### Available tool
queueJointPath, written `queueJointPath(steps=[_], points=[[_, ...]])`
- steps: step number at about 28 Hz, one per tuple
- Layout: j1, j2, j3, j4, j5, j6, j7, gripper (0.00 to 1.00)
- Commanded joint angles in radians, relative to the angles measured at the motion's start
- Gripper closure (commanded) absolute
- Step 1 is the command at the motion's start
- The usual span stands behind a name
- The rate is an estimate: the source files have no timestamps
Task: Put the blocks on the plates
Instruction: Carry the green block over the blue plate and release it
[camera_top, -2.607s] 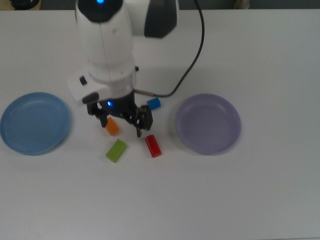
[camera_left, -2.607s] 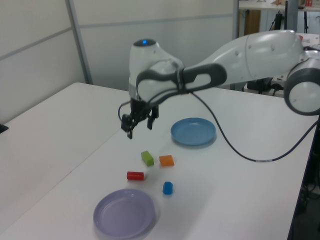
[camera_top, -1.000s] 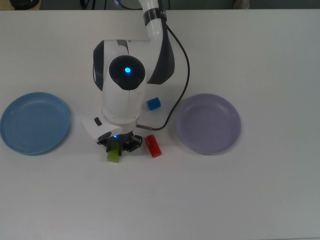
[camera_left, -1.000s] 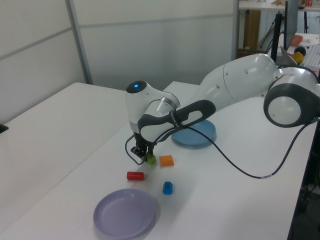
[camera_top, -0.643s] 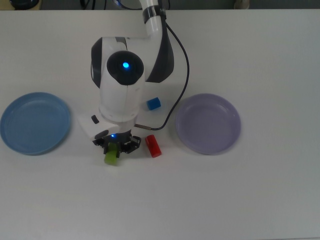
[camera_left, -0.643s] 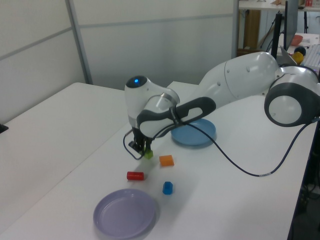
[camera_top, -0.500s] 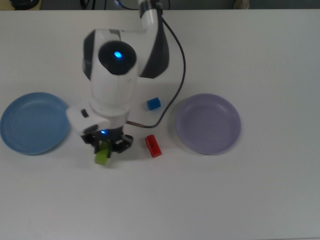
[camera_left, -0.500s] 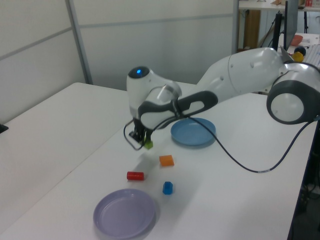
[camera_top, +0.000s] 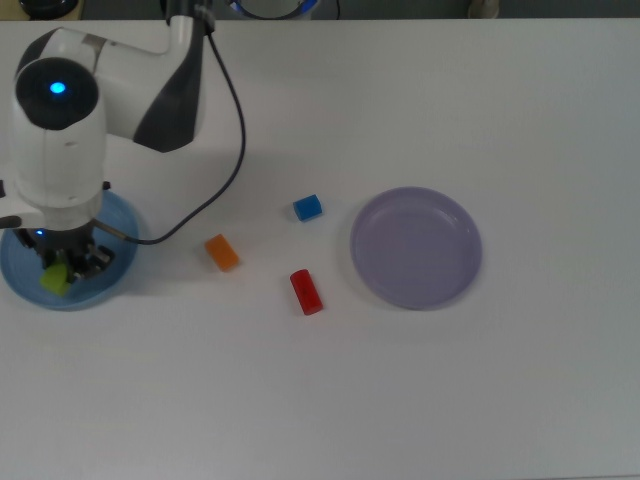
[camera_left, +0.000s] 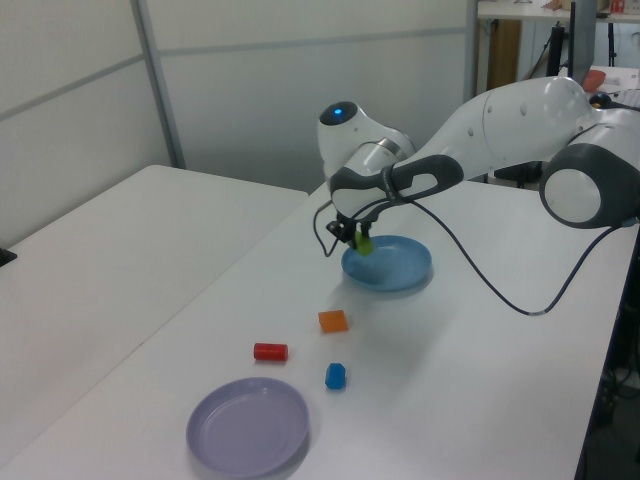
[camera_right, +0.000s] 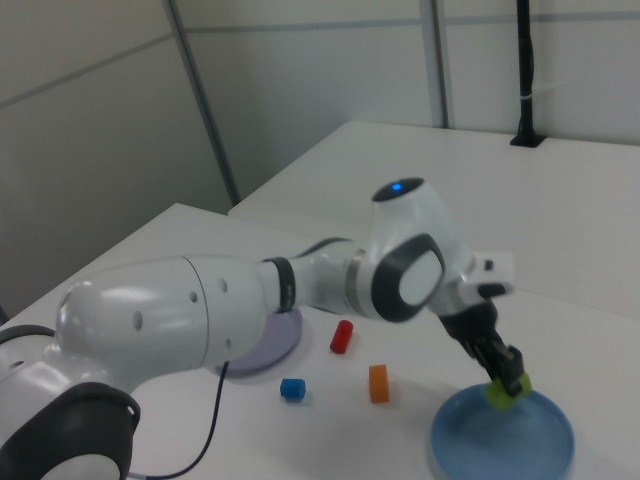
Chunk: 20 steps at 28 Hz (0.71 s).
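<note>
The claw (camera_top: 62, 268) is clamped on the small green oblong block (camera_top: 54, 278) over the round light blue plate (camera_top: 118, 232), and should lower near its middle, away from the 6 o'clock rim, before letting go.

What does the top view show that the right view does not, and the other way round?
Only the top view shows the lavender plate whole; in the right view the arm hides most of it. Only the right view shows the green block held clear above the blue plate, and wall panels behind. Both show the claw shut on the green block, plus the orange, red and blue blocks on the table.
</note>
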Motion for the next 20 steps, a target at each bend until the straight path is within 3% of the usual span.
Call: queueJointPath(steps=[1, 3, 5, 7, 8, 9, 15, 18, 20], points=[[0.003, -0.014, -0.013, -0.052, -0.005, 0.009, -0.028, 1.00], [0.003, -0.004, -0.013, -0.055, -0.005, 0.008, -0.026, 0.95], [0.003, 0.000, -0.013, -0.053, -0.008, 0.009, -0.028, 0.69], [0.001, 0.003, -0.013, -0.053, -0.011, 0.009, -0.032, 0.62], [0.003, 0.006, -0.013, -0.055, -0.012, 0.009, -0.043, 0.40], [0.003, 0.008, -0.013, -0.055, -0.012, 0.009, -0.049, 0.25], [0.004, 0.010, -0.008, -0.044, 0.007, 0.009, -0.057, 0.15], [0.004, 0.005, -0.005, -0.033, 0.011, 0.008, -0.057, 0.00], [0.004, -0.004, -0.001, -0.029, 0.011, 0.008, -0.058, 0.00]])
